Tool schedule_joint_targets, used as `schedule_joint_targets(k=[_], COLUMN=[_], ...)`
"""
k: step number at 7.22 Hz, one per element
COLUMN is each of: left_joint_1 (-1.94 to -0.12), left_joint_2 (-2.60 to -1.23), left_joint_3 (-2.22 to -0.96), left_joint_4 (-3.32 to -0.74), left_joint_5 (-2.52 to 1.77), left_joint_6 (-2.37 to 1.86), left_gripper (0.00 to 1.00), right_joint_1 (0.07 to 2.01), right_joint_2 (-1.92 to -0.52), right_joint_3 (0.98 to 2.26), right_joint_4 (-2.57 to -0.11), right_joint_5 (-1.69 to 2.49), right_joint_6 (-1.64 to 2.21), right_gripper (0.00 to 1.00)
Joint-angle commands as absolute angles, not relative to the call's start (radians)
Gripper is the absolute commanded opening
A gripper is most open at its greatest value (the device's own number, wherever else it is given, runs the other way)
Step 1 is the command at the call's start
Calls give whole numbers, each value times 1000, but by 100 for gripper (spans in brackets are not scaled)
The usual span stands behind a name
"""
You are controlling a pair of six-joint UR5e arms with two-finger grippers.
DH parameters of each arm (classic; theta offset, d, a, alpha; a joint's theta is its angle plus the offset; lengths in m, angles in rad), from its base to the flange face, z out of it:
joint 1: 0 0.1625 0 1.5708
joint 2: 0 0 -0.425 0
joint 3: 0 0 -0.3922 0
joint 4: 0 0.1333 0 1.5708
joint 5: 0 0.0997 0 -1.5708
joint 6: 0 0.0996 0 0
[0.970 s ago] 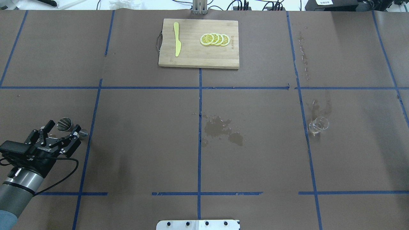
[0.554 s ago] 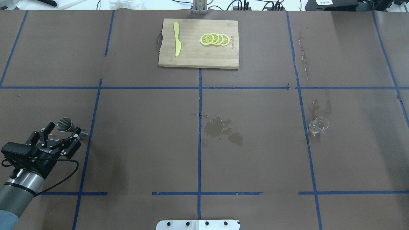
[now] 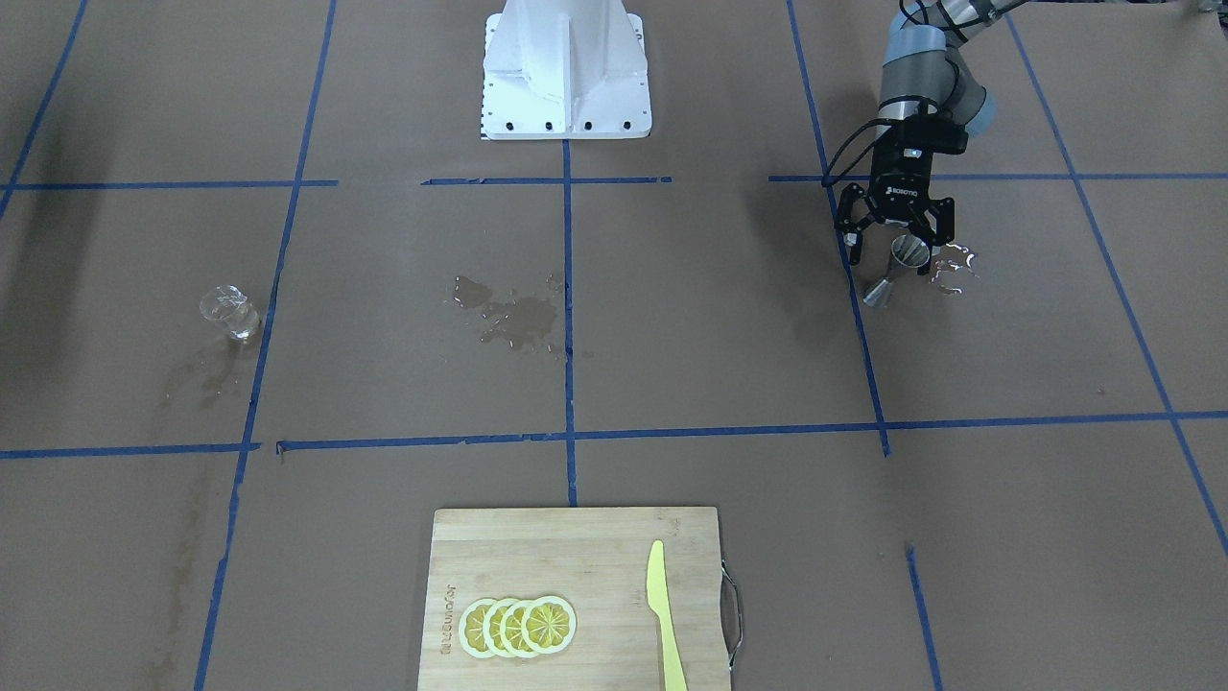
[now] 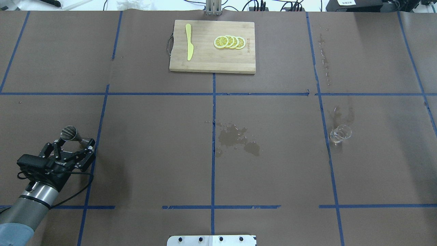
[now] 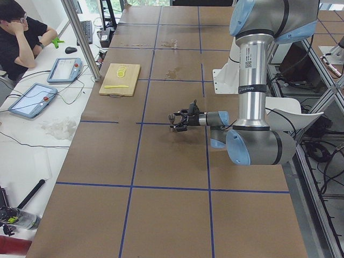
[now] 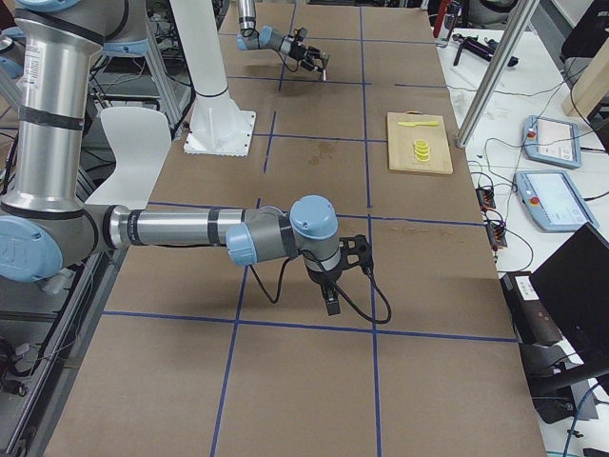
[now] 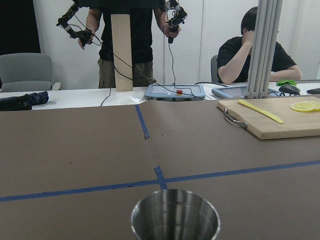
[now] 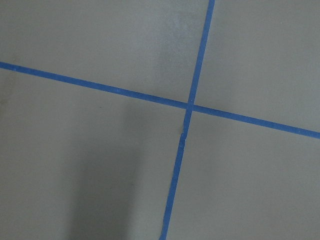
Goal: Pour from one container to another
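Note:
A steel jigger (image 4: 70,133) stands near the table's left edge; it also shows in the front-facing view (image 3: 900,261). My left gripper (image 4: 73,143) is open and low over the table, with one finger on each side of the jigger's narrow waist, not closed on it. The jigger's rim (image 7: 175,216) fills the bottom of the left wrist view. A clear glass (image 4: 340,133) stands far off on the right half of the table. My right gripper (image 6: 330,293) appears only in the exterior right view, pointing down over the paper; I cannot tell if it is open or shut.
A wet spill (image 4: 236,138) darkens the paper mid-table, and small puddles (image 3: 952,264) glint beside the jigger. A wooden cutting board (image 4: 205,63) with lemon slices (image 4: 229,42) and a yellow knife (image 4: 188,41) lies at the far edge. People stand and sit beyond it.
My left gripper has dropped. The jigger and the glass have not moved.

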State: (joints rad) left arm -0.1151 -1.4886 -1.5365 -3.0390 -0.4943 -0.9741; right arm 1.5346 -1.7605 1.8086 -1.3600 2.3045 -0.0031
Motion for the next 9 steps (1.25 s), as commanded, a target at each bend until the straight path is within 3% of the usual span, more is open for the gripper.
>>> schedule_joint_targets(k=[1,5,6,8,9], left_joint_1=[-115,-114,-114,-115,-117], left_joint_2=[-1497,-1500,-1500,-1500,-1499], left_joint_3=[-1522,-1477,-1477,-1483,-1486], left_joint_4=[-3040,-3096,-3097,-3097,-3099], left_joint_5=[-495,-526,-543,-548,-545], left_joint_6=[-976,-976,-976,-976,-976], left_gripper=[99,90,82,55,55], right_joint_1=[1535,1536,1536,1536,1536], right_joint_2=[-1759,-1758,-1758,-1756,-1756], right_joint_3=[1809,1807,1807,1807,1809], right_joint_4=[-1361,-1359,-1361,-1361,-1361], right_joint_5=[2304,2304,2304,2304,2304], right_joint_6=[-5,-5,-3,-3,-3], right_gripper=[100,100,100,100,100])
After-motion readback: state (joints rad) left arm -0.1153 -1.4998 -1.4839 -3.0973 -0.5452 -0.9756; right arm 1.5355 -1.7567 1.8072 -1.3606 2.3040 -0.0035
